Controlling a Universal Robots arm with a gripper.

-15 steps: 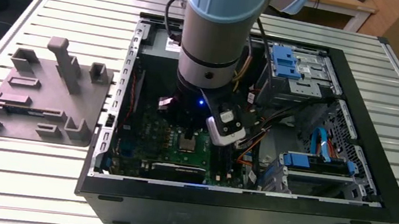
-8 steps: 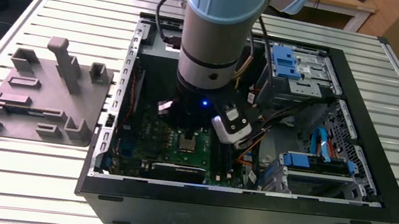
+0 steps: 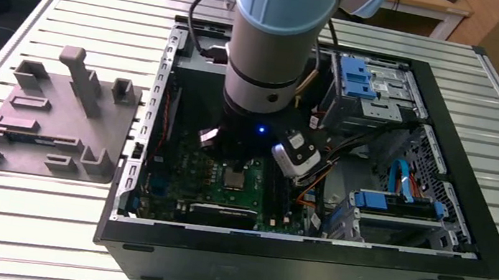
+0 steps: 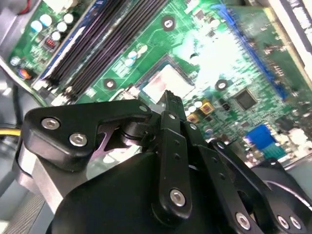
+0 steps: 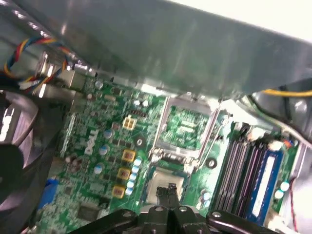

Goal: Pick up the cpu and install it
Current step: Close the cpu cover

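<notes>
Exterior view: the arm [image 3: 273, 34] reaches down into the open computer case [image 3: 290, 268], and the cpu [image 3: 233, 176] lies flat on the green motherboard [image 3: 177, 174] just beside the arm's end, well apart from the grey tray [image 3: 48, 128] at the exterior view's left. Both wrist views show the gripper [image 4: 170, 97] [image 5: 168, 189], its fingers pressed together and gripping nothing, tips right over the cpu [image 4: 168, 83] [image 5: 168, 179]; whether they touch it cannot be told. The first wrist view shows the socket's metal frame [image 5: 187, 124] hinged open beside the cpu.

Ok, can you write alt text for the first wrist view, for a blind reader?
The black claw, tips together, points at the square silver chip on a green circuit board. Beside the chip lies an open metal frame; dark memory slots and a black fan flank the board.
</notes>
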